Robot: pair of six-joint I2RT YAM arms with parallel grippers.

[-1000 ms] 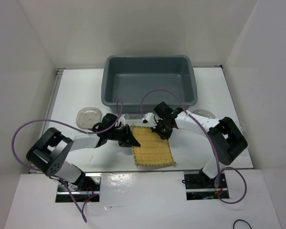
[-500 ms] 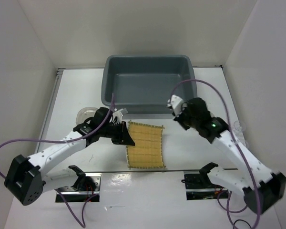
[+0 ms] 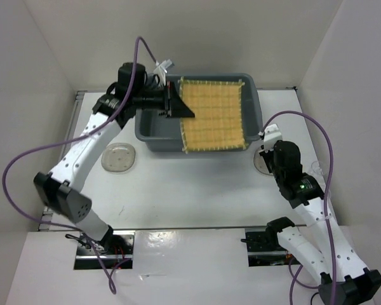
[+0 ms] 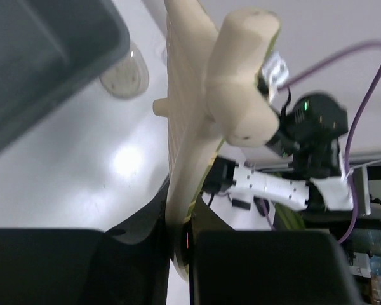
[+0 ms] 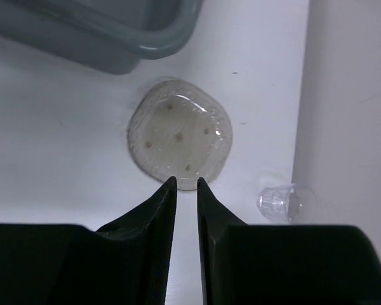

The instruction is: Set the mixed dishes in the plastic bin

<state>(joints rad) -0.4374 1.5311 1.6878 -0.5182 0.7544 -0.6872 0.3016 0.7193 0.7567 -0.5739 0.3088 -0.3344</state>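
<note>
the placemat (image 3: pixel 213 114) is held pinched at one edge by the left gripper (image 3: pixel 180 108), above the bin (image 3: pixel 153 132). if it is released too near the front rim, it may be draped over the wall and slide out. the right gripper (image 5: pixel 185 183), drawn nearly shut on nothing, is poised over a plate (image 5: pixel 179 135) beside the bin, with a cup (image 5: pixel 279 202) close by. a second plate (image 3: pixel 119 157) lies at the far side.
</note>
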